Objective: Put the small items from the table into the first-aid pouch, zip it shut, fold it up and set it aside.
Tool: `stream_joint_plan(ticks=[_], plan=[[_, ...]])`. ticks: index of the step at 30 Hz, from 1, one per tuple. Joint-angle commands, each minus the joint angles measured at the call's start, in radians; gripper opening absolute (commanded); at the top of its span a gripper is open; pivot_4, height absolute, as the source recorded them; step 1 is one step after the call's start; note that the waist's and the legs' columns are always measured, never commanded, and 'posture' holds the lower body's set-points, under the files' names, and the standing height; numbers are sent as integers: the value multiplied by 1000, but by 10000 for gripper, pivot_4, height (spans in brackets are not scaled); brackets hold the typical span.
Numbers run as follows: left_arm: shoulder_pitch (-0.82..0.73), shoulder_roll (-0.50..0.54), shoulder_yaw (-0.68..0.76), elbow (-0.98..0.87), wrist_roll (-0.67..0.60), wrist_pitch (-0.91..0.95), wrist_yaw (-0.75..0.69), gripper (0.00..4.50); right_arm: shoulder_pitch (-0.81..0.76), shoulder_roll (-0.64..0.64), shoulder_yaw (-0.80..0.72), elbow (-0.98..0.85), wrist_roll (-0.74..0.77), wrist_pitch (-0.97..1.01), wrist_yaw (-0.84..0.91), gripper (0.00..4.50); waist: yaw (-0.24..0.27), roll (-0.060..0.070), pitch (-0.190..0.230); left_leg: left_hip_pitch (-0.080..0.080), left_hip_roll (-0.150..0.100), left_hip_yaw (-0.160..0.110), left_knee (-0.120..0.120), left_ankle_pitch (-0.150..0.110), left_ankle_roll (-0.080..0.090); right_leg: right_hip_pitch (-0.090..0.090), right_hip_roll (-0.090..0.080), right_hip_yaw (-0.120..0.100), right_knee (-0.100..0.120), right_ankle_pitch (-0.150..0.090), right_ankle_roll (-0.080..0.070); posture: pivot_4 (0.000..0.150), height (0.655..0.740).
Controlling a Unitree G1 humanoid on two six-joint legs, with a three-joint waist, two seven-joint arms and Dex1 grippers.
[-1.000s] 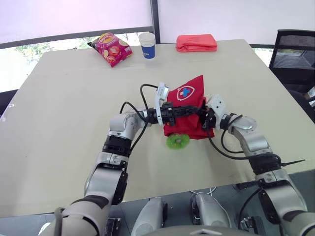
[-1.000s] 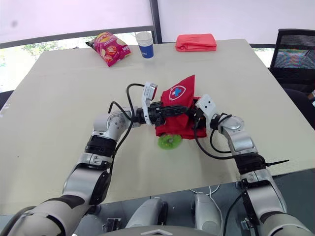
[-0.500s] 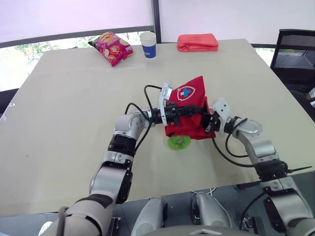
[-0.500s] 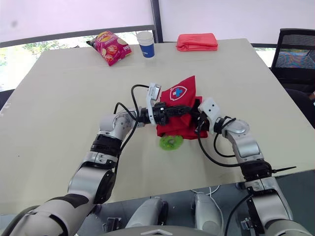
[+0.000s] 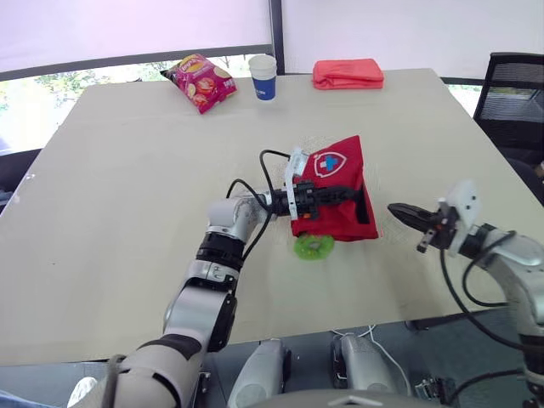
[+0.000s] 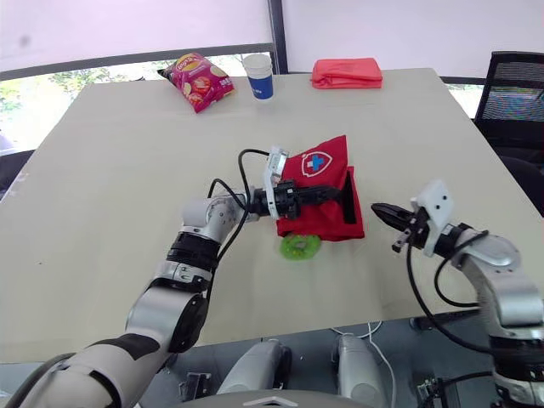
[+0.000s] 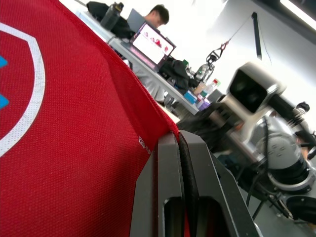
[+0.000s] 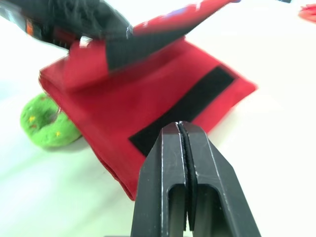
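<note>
While the left tool (image 5: 347, 194) lies stretched across the first-aid pouch (image 5: 350, 223) with its two black fingers pinched tight on the red fabric, the upper flap with the white shield and blue cross stands lifted and tilted off the lower layers. In the left wrist view the fingers meet with cloth between them at the flap's edge. The pouch sits near the middle of the counter (image 5: 127, 187), its lower part flat, with a black strip (image 8: 187, 103) running across the exposed red face. Whether its zip is drawn cannot be made out.

A green ring-shaped item (image 5: 314, 246) lies on the counter touching the pouch's near edge, just below the left tool's wrist; it is outside the pouch.

Off to the right, the right tool (image 5: 395, 209) hangs above bare counter, well apart from the pouch, fingers pressed together with nothing between them and tips aimed toward the pouch. Nothing lies between it and the pouch.

Along the far edge stand a pink snack bag (image 5: 200, 81), a paper cup (image 5: 264, 76) and a folded red cloth (image 5: 348, 73), all well away from both tools. A black office chair (image 5: 510, 93) stands beside the counter's right corner.
</note>
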Motion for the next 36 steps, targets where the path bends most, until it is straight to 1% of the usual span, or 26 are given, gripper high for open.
stream_joint_plan(ticks=[1, 4, 7, 9, 12, 17, 21, 23, 25, 27, 28, 31, 36], plan=[[-25, -34, -16, 49, 48, -27, 60, 0, 58, -35, -122, -161, 98, 40, -18, 186, 3, 0, 0, 0, 0, 0, 0, 0, 0, 0, 0, 0, -1, 0, 0, 1500, 7395], [-35, -49, -20, 81, 75, -52, 75, 0, 135, -49, -177, -227, 83, 22, -46, 186, 17, 0, 0, 0, 0, -1, 0, 0, 0, 2, 0, -2, -1, 0, 1, 1500, 7395], [-48, -56, -28, 111, 92, -64, 65, 0, 243, -71, -243, -282, 111, 47, -28, 186, 22, 0, 0, 1, 0, -1, 1, 0, 1, 3, 0, -2, -2, 0, 1, 1500, 7395], [-53, -58, -31, 124, 97, -64, 54, 0, 285, -81, -273, -294, 120, 47, -22, 186, 22, 0, 0, 0, -1, -2, 2, 0, 1, 4, 0, -3, -2, -1, 1, 1500, 7395], [-58, -64, -43, 149, 116, -73, 48, 0, 316, -102, -297, -299, 124, 46, -23, 186, 20, 0, 0, 1, 0, -1, 3, -1, 1, 4, 0, -3, -1, -1, 1, 1500, 7395], [-72, -90, -44, 197, 150, -94, 63, 0, 304, -112, -285, -306, 136, 54, -53, 186, 24, 0, 0, 1, 0, -1, 3, -1, 1, 4, 0, -3, -1, -1, 2, 1500, 7395], [-81, -107, -46, 235, 181, -109, 81, 12998, 291, -114, -271, -305, 136, 56, -67, 0, 24, 0, 0, 0, -1, -2, 5, -2, 3, 6, 0, -5, -2, -1, 2, 1500, 7395], [-83, -113, -44, 251, 192, -118, 86, 21836, 288, -118, -271, -299, 136, 55, -66, 0, 24, 0, 0, 0, 0, -2, 6, -2, 3, 6, 0, -5, -2, -1, 2, 1500, 7395], [-85, -118, -38, 261, 196, -120, 87, 33358, 287, -122, -272, -294, 133, 53, -63, 0, 24, 0, 0, 0, 0, -2, 7, -2, 4, 6, 0, -5, -2, -1, 2, 1500, 7395], [-85, -121, -37, 269, 202, -122, 87, 41411, 287, -125, -273, -290, 130, 51, -63, 0, 24, 0, 0, 0, 0, -2, 7, -2, 4, 7, -1, -5, -2, -1, 2, 1500, 7395], [-84, -121, -37, 271, 205, -124, 87, 44614, 287, -125, -273, -290, 128, 50, -63, 0, 24, 1, -1, 1, 0, -2, 7, -2, 4, 7, -1, -5, -2, -1, 2, 1500, 7395], [-80, -120, -44, 281, 218, -137, 85, 44614, 285, -127, -271, -288, 126, 48, -65, 0, 23, 1, -1, 2, 0, -3, 8, -3, 4, 9, -1, -5, -2, -1, 3, 1500, 7395], [-58, -106, -100, 282, 263, -176, 59, 44614, 276, -123, -256, -287, 121, 46, -73, 0, 23, 1, -1, 2, 0, -3, 9, -3, 5, 9, -1, -6, -2, -1, 3, 1500, 7395]])
